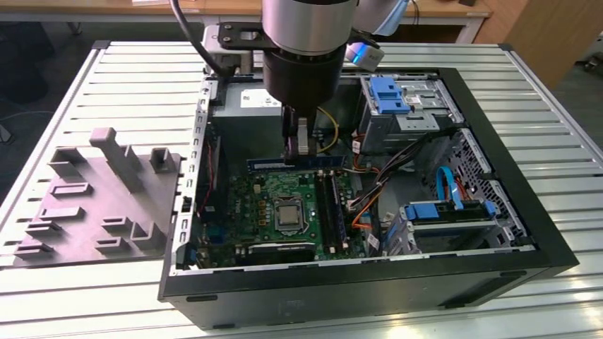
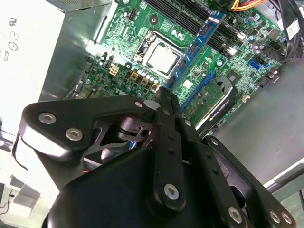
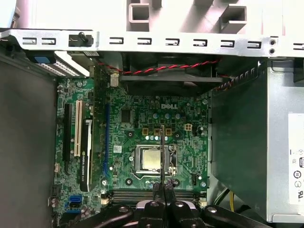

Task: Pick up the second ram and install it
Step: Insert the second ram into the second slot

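The second ram (image 1: 294, 163), a thin greenish-blue circuit-board strip, is up in the air and not in any slot. The black two-fingered hand (image 1: 299, 150) is clenched on it near its middle, long edge level, hanging over the green motherboard (image 1: 268, 194) inside the open black computer case (image 1: 377, 282). In the second wrist view the strip (image 2: 199, 45) runs out from between the fingertips, clear of the board below. In the first wrist view it shows edge-on as a fine line (image 3: 162, 152) passing over the square silver processor socket (image 3: 151, 159).

So the pick-up half looks done. The install half is not: the long black memory slot rails (image 1: 327, 205) sit just toward the exterior view's right of the socket, and the strip appears to lie crosswise to them, above them rather than in them. No contact between strip and rails that I can make out.

Well off to the exterior view's left, outside the case, the grey moulded plastic tray (image 1: 94, 205) rests on the slatted metal worktop (image 1: 141, 78).
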You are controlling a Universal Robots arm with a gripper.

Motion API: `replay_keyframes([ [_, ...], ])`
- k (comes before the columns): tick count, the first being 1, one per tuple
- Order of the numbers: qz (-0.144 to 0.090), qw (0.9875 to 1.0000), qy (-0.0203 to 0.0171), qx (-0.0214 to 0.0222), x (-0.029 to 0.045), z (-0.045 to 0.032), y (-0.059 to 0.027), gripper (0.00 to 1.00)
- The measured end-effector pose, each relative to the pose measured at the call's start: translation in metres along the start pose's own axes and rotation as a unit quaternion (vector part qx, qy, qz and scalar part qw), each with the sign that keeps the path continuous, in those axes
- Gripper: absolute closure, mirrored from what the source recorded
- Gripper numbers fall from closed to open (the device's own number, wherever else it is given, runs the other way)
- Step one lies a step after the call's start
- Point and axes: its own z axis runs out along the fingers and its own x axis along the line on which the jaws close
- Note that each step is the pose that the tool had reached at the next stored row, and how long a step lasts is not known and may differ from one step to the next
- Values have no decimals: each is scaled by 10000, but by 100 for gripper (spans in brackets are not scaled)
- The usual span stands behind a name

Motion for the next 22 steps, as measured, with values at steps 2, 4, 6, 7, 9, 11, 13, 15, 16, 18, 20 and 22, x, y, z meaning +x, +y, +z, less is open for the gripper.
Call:
replay_keyframes([
  [2,0,10000,0,0,0,2,0,89],
  [4,0,10000,0,0,0,2,0,89],
  [6,0,10000,0,0,0,3,0,89],
  [7,0,10000,0,0,0,3,0,89],
  [9,0,10000,0,0,0,4,0,89],
  [11,0,10000,0,0,0,4,0,89],
  [13,0,10000,0,0,0,4,0,89],
  [15,0,10000,0,0,0,5,0,89],
  [16,0,10000,0,0,0,5,0,89],
  [18,9,10000,0,0,0,5,0,89],
  [20,91,10000,-5,1,0,6,-1,89],
  [22,178,9998,-8,2,0,6,-1,89],
])
